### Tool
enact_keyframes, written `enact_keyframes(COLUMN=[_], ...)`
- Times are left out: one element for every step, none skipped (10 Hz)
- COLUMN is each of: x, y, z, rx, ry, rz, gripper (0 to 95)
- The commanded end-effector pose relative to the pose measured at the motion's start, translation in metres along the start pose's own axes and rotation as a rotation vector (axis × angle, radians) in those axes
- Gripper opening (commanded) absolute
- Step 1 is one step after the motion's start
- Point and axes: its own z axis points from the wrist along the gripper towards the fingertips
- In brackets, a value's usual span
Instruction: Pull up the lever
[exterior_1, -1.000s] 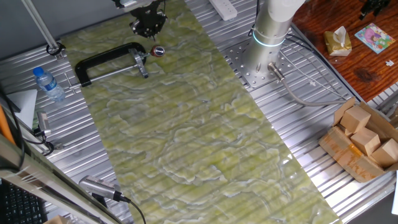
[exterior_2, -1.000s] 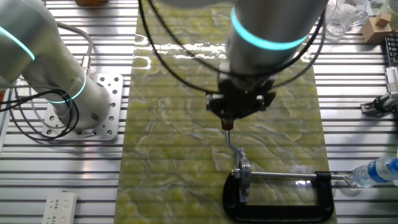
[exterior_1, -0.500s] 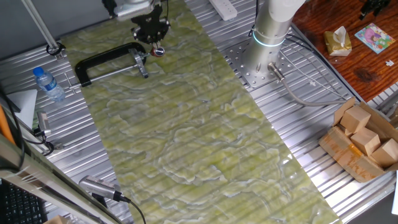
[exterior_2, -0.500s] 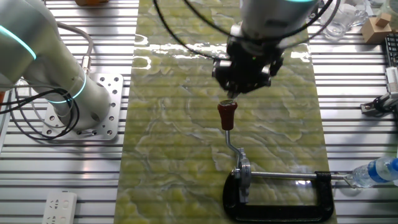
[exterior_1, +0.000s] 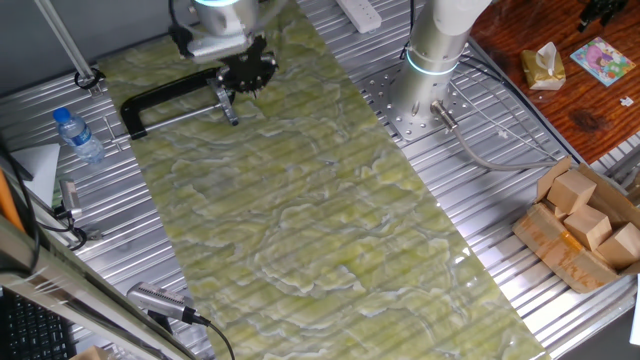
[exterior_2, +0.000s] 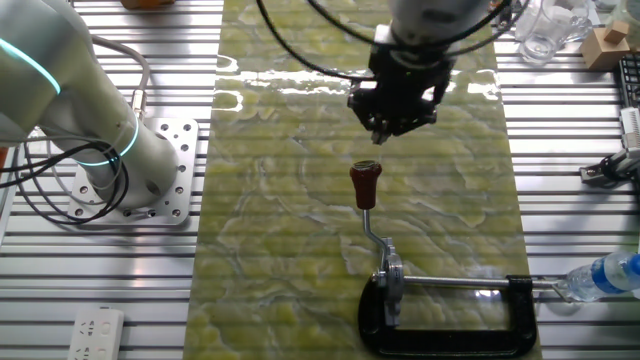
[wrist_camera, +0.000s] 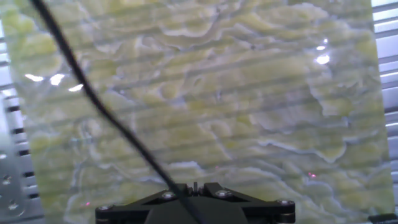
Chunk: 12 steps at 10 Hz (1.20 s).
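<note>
apparently the lever (exterior_2: 366, 186) already stood upright; the gripper (exterior_2: 385, 133) hung just clear of it, gripping nothing (jaws' spread untellable).

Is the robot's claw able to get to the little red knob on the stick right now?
Probably yes. The claw hangs in the air close to the lever, not touching it, and nothing sits in the gap between them. The black clamp holding the lever lies on its far side, away from the claw's path.
</note>
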Motion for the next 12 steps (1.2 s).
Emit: enact_keyframes(x=[0.004, 0.005, 0.007, 0.007, 0.01, 0.012, 0.016, 0.02, 0.025, 0.027, 0.027, 0.028], y=[-0.006, -0.009, -0.009, -0.008, -0.006, -0.005, -0.003, -0.001, 0.0, 0.001, 0.001, 0.001], z=[0.022, 0.027, 0.03, 0.031, 0.032, 0.033, 0.033, 0.032, 0.031, 0.03, 0.03, 0.03], rx=[0.022, 0.026, 0.027, 0.028, 0.029, 0.03, 0.028, 0.027, 0.026, 0.025, 0.025, 0.025], ry=[-0.005, -0.003, -0.003, -0.001, 0.002, 0.006, 0.005, 0.004, -0.001, -0.003, -0.004, -0.003], rz=[-0.019, -0.026, -0.033, -0.034, -0.048, -0.058, -0.068, -0.078, -0.087, -0.094, -0.094, -0.096], gripper=[0.0, 0.0, 0.0, 0.0, 0.0, 0.0, 0.0, 0.0, 0.0, 0.0, 0.0, 0.0])
